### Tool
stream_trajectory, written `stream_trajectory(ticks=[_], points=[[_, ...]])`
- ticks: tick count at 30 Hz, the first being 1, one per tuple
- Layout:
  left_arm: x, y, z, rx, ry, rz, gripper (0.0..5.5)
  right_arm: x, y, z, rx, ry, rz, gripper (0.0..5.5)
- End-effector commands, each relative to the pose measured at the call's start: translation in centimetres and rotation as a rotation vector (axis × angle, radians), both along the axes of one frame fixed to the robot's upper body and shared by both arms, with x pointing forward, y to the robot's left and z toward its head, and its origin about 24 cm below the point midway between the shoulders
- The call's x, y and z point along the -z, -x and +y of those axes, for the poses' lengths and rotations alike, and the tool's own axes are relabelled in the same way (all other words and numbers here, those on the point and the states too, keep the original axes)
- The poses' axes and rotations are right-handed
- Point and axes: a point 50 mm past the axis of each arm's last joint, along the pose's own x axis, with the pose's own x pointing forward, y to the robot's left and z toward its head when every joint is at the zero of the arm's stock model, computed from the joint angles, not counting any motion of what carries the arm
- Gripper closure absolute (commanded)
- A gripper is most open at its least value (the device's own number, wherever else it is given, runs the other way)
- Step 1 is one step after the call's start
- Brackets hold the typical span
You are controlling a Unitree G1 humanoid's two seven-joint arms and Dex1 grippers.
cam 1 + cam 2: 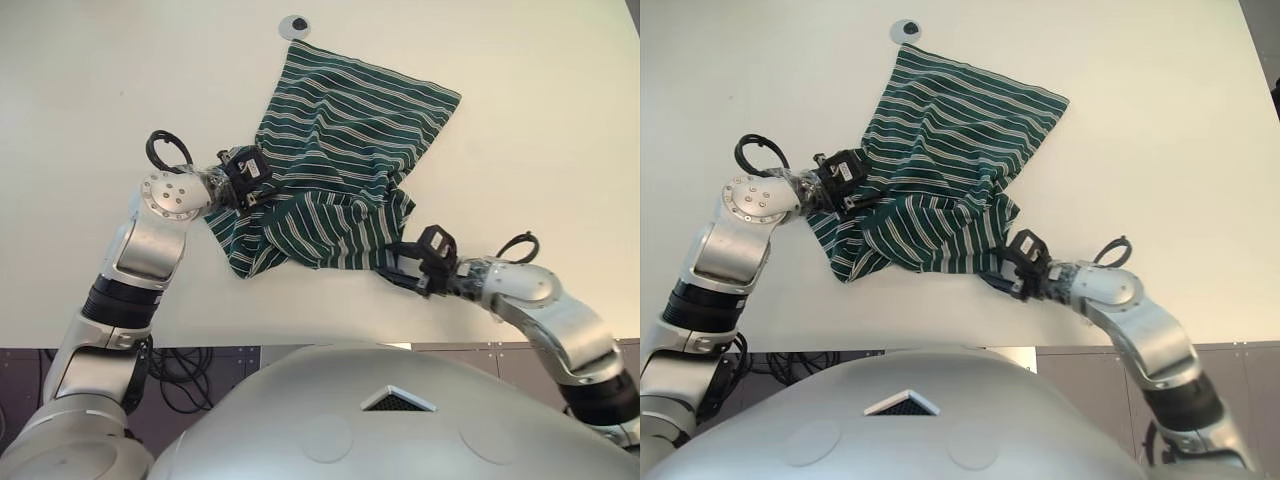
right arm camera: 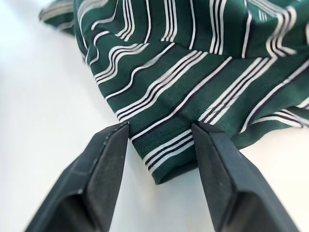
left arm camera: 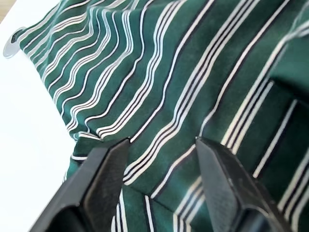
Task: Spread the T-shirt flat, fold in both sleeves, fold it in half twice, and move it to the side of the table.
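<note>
Green striped T-shirt [image 1: 335, 160], crumpled, unfolded

Striped T-shirt [image 1: 340, 150], rumpled on the white table [image 1: 100, 80]

The T-shirt is dark green with groups of thin white and dark stripes, and it lies in the middle of the table, not spread flat. Its far part rests fairly smooth as a slanted panel, one corner pointing to the table's far edge. The near part is bunched and folded over itself, the stripes running at different angles across the folds. A stitched hem corner lies flat on the tabletop at the near right side.
</note>
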Motion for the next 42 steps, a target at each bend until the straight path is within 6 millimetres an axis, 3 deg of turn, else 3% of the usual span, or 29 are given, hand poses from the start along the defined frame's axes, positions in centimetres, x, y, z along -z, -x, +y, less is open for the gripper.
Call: stream_trajectory(ticks=[1, 5, 15, 20, 24, 28, 31, 33, 35, 39, 42], points=[[2.6, 2.2, 1.5, -0.115, -0.049, 0.118, 3.02, 0.6, 1.2, -4.0, 0.006, 0.174, 0.16, 3.16], [2.9, 3.8, 1.2, -0.159, -0.016, 0.141, 3.02, -0.8, 0.2, -5.2, 0.009, 0.167, 0.129, 3.16], [2.1, 4.3, 1.6, -0.144, -0.083, 0.145, 3.02, 0.0, -2.4, -8.8, 0.025, 0.391, -0.01, 3.16], [1.3, 3.5, 0.9, -0.108, -0.053, 0.12, 3.02, -1.0, -3.0, -8.9, -0.01, 0.336, -0.016, 3.16], [-0.9, 3.3, 0.4, -0.102, 0.079, 0.136, 3.02, -3.7, -2.7, -8.1, -0.027, 0.166, 0.017, 3.16], [-3.9, 1.4, 0.8, -0.148, 0.222, 0.099, 3.02, -6.3, -3.9, -8.0, 0.024, 0.101, -0.048, 3.16], [-4.9, 0.2, 1.4, -0.182, 0.248, 0.062, 3.02, -7.1, -5.7, -8.4, 0.132, 0.076, -0.13, 3.16], [-5.8, -0.9, 1.7, -0.225, 0.291, -0.001, 3.02, -7.5, -8.2, -8.2, 0.264, -0.009, -0.252, 3.16], [-6.5, -3.6, 1.3, -0.302, 0.362, -0.117, 3.02, -6.3, -11.3, -6.6, 0.412, -0.107, -0.326, 3.16], [-4.9, -8.1, -0.1, -0.385, 0.337, -0.233, 3.02, -3.4, -15.6, -3.2, 0.496, -0.17, -0.334, 3.16], [-2.3, -10.5, -1.9, -0.383, 0.338, -0.216, 3.02, -2.1, -18.9, -2.0, 0.521, -0.153, -0.356, 3.16]])
